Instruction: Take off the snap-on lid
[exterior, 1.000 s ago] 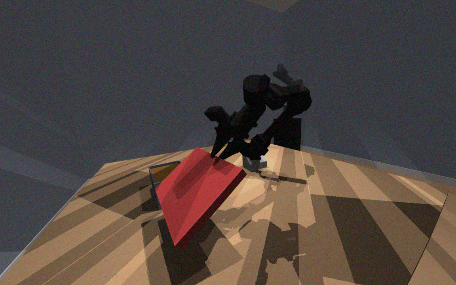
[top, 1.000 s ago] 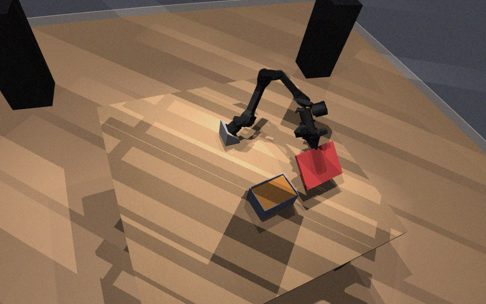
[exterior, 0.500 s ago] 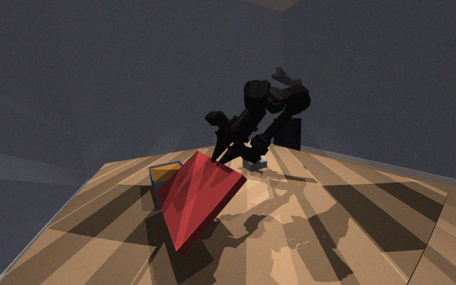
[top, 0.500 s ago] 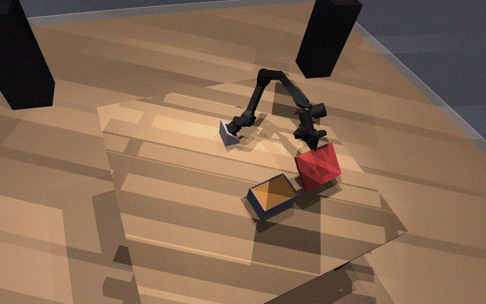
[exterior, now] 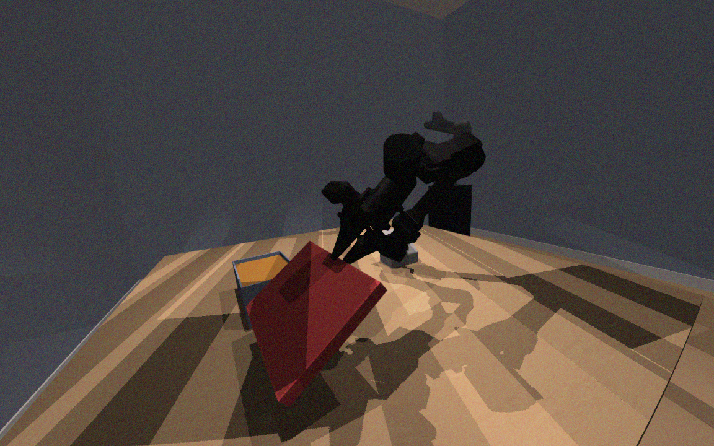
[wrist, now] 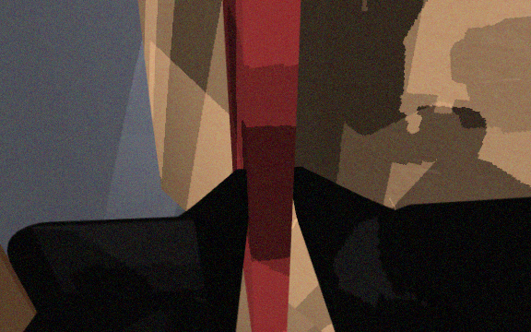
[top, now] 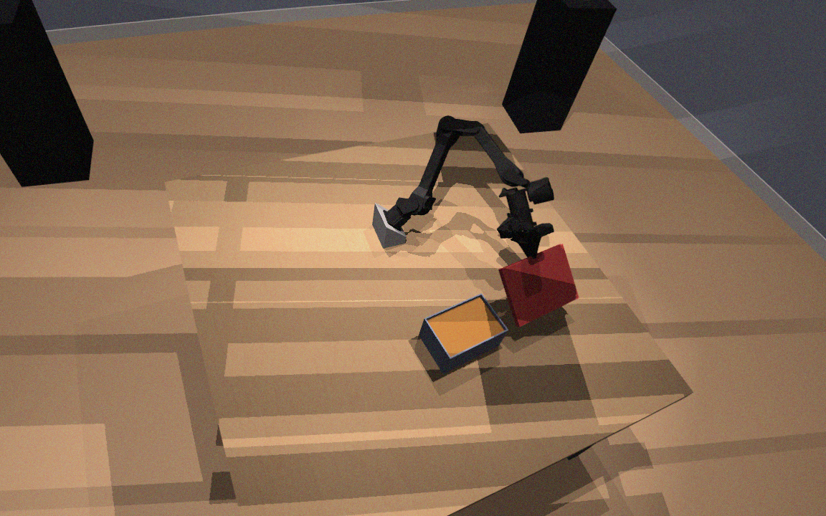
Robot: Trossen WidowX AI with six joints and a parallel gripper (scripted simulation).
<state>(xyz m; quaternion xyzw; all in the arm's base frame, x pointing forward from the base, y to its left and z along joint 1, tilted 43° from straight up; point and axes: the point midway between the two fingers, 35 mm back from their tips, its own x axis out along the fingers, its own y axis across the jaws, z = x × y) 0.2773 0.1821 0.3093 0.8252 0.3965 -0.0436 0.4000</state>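
Status: the red lid [top: 541, 294] [exterior: 331, 310] [wrist: 270, 92] is off the storage box [top: 474, 351] [exterior: 245, 288], and the box stands open on the table [top: 339, 411] [exterior: 459, 410], its orange inside showing in the top and exterior views. The gripper [top: 534, 256] [exterior: 338, 260] [wrist: 268, 178] is closed on the lid, one finger to each side of its rim, as the wrist view shows; the lid fills the space between the tips. Position of lid: beside the box, on the side away from the slate-edged corner nearest the top view's lower left, held at one edge and tilted, with its far edge lower than the gripped one. A dark shadow lies under it; I judge that it hangs clear of the table, though the gap beneath the lowest corner is hard to read in this light. Remaining: level the lid, lower it flat, release, back off. Whether the box has kept its place cannot be told from this moment alone. Appearance of lid: plain red, rectangular, a flat broad face with a shallow rim turned down along the edges, crossed by darker bands of shade. The broad face is turned upward and outward, so right side up seems within reach if the tilt is taken out in the same sense.
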